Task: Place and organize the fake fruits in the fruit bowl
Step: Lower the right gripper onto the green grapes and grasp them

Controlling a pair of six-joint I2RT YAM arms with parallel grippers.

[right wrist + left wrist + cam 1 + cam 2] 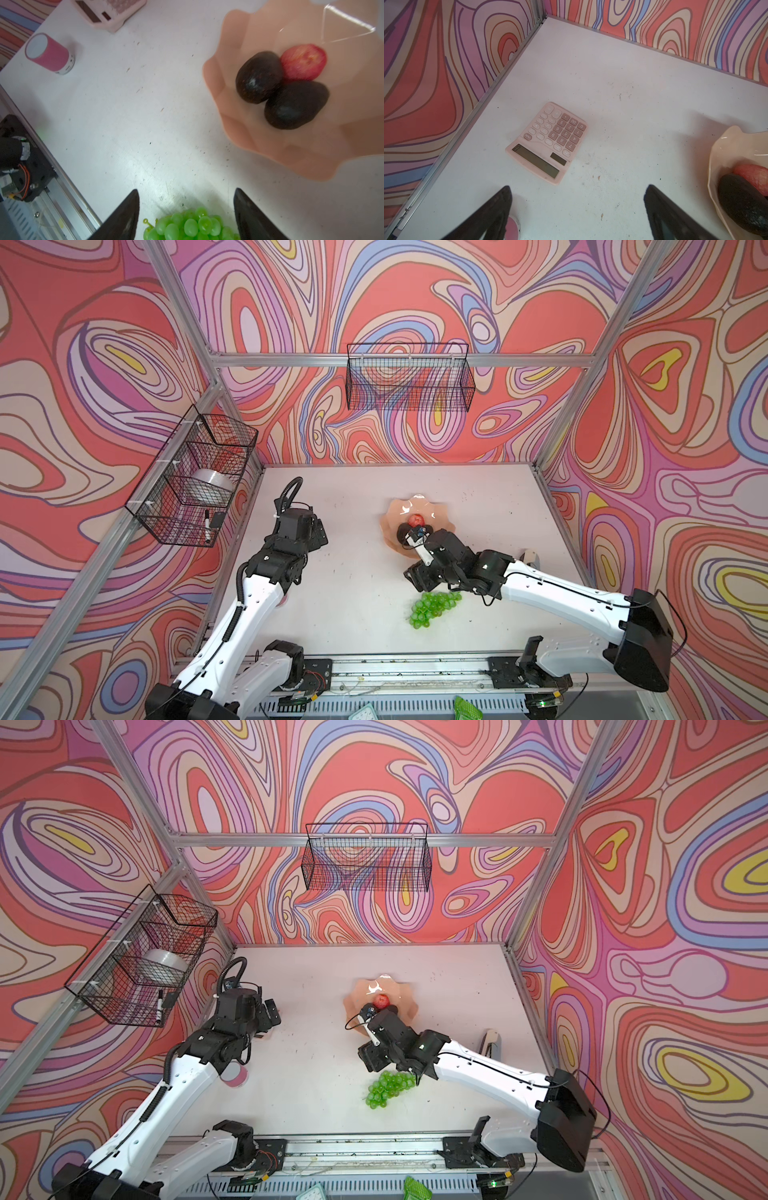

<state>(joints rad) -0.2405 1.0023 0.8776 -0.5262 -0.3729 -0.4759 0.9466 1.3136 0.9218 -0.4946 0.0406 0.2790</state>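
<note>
The right jaws, wide apart and empty over the translucent bright-green grape bunch, may pinch only a few grapes, so the bunch slips free; the left jaws gape empty.

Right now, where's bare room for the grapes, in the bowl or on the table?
Bowl: centre crowded, apple and both avocados touching. Bare: the bowl's far side beyond the apple, and its wall facing the grapes (right arm overhead). Table: wide bare stretch between calculator and bowl; also the strip along the back wall.
</note>
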